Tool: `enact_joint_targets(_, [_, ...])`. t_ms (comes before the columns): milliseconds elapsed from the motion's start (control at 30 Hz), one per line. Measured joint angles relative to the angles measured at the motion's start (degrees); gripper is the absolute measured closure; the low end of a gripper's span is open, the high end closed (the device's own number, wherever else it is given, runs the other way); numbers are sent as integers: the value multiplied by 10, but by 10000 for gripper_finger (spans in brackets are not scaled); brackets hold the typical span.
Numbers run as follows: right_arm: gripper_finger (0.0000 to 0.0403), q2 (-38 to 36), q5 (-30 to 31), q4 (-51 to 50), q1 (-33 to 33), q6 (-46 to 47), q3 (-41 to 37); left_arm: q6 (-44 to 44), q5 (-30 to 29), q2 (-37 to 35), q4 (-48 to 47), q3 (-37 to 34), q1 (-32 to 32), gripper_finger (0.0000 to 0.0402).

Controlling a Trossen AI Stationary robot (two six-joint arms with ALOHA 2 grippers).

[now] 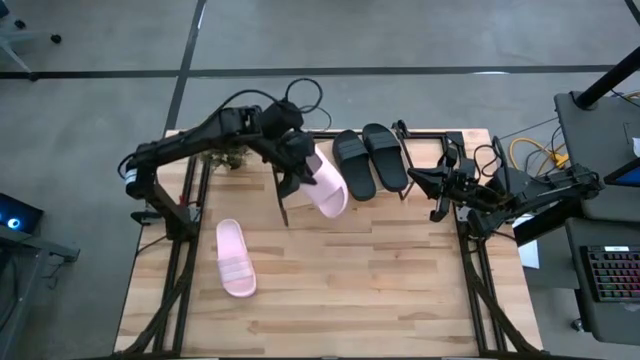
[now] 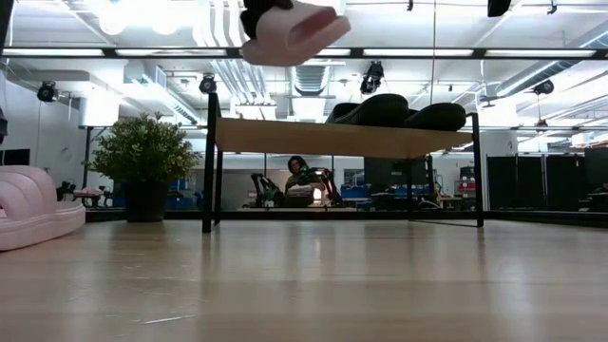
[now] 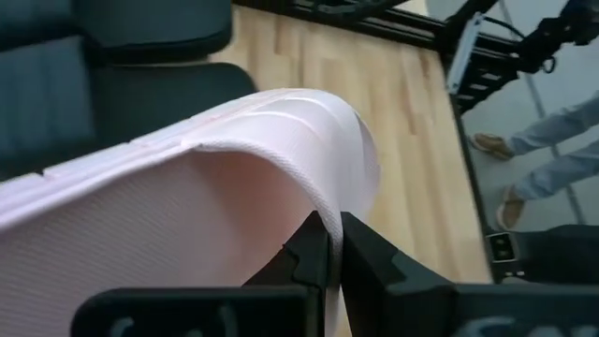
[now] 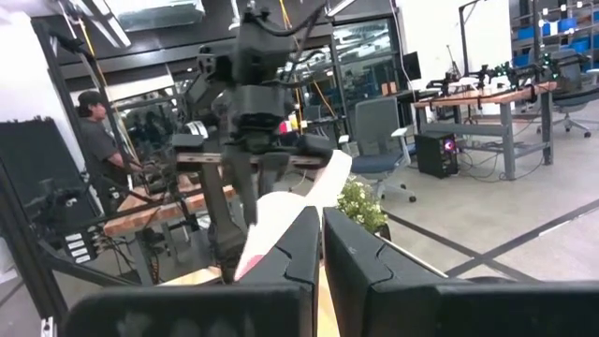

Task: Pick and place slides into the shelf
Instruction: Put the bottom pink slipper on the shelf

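Halfway home on this one: the black pair (image 1: 370, 160) is already parked on the shelf (image 1: 424, 137), lying side by side with their long axes running front to back across the board, one end of each at the shelf's far edge. That leaves the two pink ones.

Here comes the first: the left hand (image 1: 300, 172) is clenched on the carried pink slide (image 1: 327, 184), pinching the edge of its strap, as the left wrist view shows up close. It hangs in the air just beside the black pair, at the shelf's open end, above board level in the low view. It hangs tilted, long axis roughly in line with the black slides; which end is the toe I cannot tell.

The second pink slide (image 1: 235, 258) lies flat on the worktop (image 1: 380, 290), well apart from the shelf, long axis near parallel to the shelved pair.

The right hand (image 1: 440, 186) waits just off the shelf's other end, clenched on nothing
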Motion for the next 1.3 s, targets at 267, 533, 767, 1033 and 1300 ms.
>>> enact_joint_targets(267, [394, 0, 0, 0, 0, 0, 0, 43, 0, 9, -7, 4, 55, 401])
enact_joint_targets(533, [394, 0, 0, 0, 0, -4, 0, 66, 4, 47, -25, 45, 86, 401])
enact_joint_targets(767, [394, -2, 3, 1, 0, -17, 0, 105, 5, 132, -153, 184, 103, 401])
enact_joint_targets(1033, [394, -1, 5, 1, 0, -22, 0, 118, 40, 161, -183, 243, 104, 401])
enact_joint_targets(1300, [394, -2, 5, 1, 0, -50, 0, 143, 51, 186, -228, 236, 104, 401])
